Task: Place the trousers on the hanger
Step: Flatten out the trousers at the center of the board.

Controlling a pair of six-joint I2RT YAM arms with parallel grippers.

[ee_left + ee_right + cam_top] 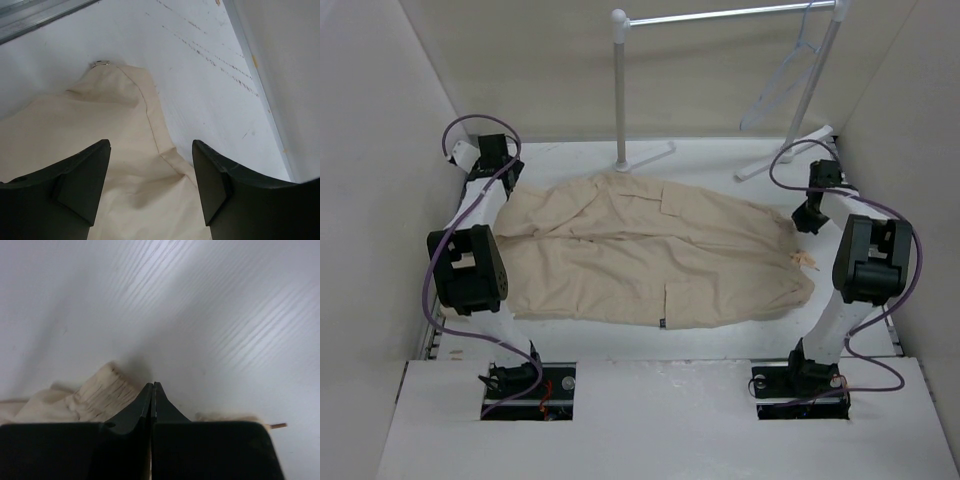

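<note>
The beige trousers (640, 250) lay flat on the white table (720, 160), between the two arms. Their long axis ran left to right across the top view. The gathered waist and a drawstring tip (807, 262) pointed toward the right arm, and the leg ends toward the left arm. Two cargo pockets faced up. The left gripper (150, 185) hung over the far-left corner of the cloth. Its fingers (80, 185) stood wide apart with nothing held between them, and whether they touched the fabric could not be told. The right gripper (152, 390) was at the table just beside the puckered waist edge. Its fingers were pressed together, and no cloth showed between them. The pale hanger (775, 79) hung from the rail of the garment rack (618, 90) at the far right, well apart from the trousers.
</note>
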